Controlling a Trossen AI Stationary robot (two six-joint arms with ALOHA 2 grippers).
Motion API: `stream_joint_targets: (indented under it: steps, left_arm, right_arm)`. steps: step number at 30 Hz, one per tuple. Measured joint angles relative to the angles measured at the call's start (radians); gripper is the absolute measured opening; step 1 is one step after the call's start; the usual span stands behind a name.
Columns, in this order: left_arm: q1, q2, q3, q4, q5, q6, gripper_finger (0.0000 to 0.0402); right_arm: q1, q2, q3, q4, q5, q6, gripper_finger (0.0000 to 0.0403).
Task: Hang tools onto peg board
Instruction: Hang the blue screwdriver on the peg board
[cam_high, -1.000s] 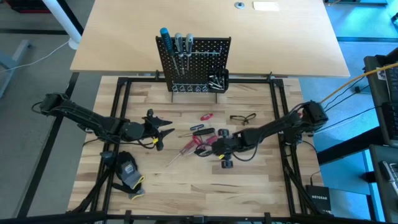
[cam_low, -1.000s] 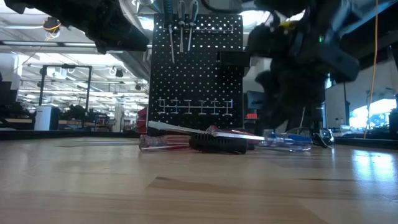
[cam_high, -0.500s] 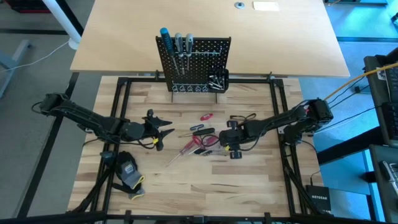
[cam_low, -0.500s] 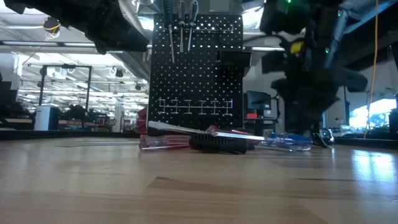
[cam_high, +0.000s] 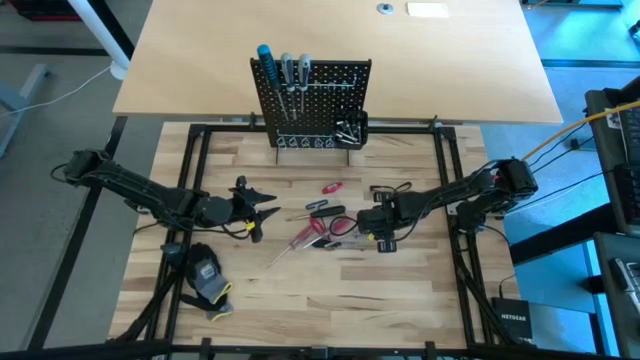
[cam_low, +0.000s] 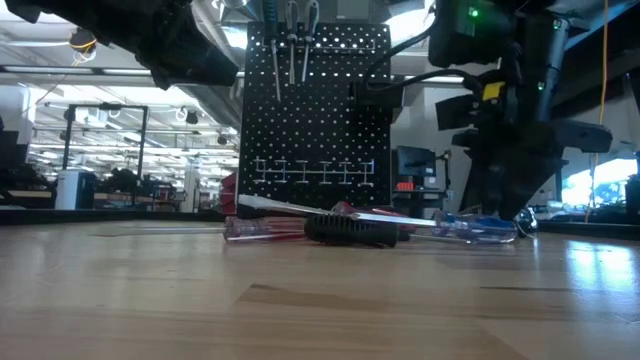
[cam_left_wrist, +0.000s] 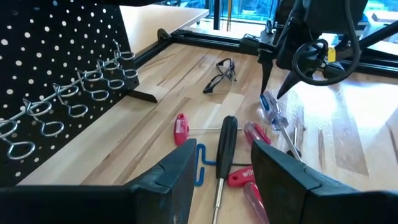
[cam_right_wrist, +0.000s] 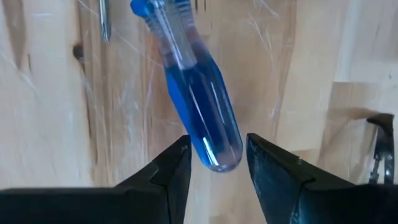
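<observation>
- Since a second ago, the right gripper (cam_right_wrist: 214, 163) has swung from the near side of the tool pile over to its far-right edge, so it looks lined up for the next pick.
- Its fingers are spread and empty, straddling the butt of a blue screwdriver (cam_right_wrist: 202, 109) lying flat on the table (cam_high: 400, 290) right below them, not touching yet.
- That handle is translucent blue, slim and rounded at the end, probably a bit slippery.
- Over at the left gripper (cam_high: 262, 210), nothing's moved: parted, holding nothing, parked beside the pile.
- Well beyond both, the peg board (cam_high: 335, 95) already carries three screwdrivers; several hooks are free.
</observation>
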Motion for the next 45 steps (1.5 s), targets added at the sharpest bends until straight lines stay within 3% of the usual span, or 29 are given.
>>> stream_joint_targets:
  steps: [15,34,45]
  left_arm:
    - [0.001,0.0,0.0,-0.001,0.043,-0.005,0.0143]
    - [0.001,0.0,0.0,0.001,0.042,0.0,0.0143]
    - [0.001,0.0,0.0,0.003,0.042,0.024,0.0143]
  right_arm:
    - [0.001,-0.001,-0.118,0.124,0.013,0.001,0.0221]
    - [0.003,-0.001,-0.136,0.212,0.039,-0.043,0.0132]
    - [0.001,-0.047,0.016,0.029,0.058,-0.044,0.0128]
